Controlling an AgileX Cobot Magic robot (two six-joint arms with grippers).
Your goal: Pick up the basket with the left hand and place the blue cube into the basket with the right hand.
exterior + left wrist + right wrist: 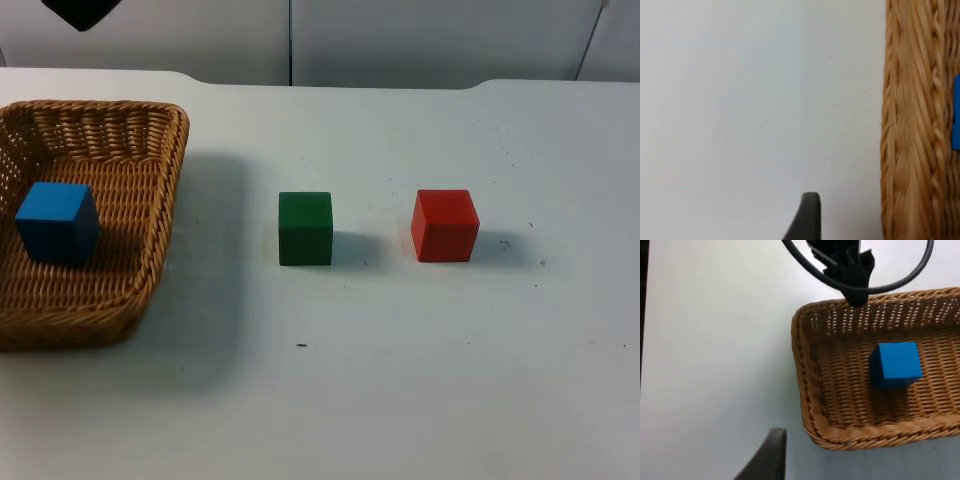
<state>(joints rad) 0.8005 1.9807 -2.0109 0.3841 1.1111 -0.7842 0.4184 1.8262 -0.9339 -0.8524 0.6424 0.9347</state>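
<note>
Blue cube (57, 221) inside basket (150, 215)

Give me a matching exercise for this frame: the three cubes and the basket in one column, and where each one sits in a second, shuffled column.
Things:
1. blue cube
2. green cube
3. red cube
4. basket

Places:
A. on the bare table, between the basket and another cube
B. on the table at the left arm's side, holding one cube
C. inside the basket
D. on the bare table, farthest toward the right arm's side

Pairs: 1-C, 2-A, 3-D, 4-B
</note>
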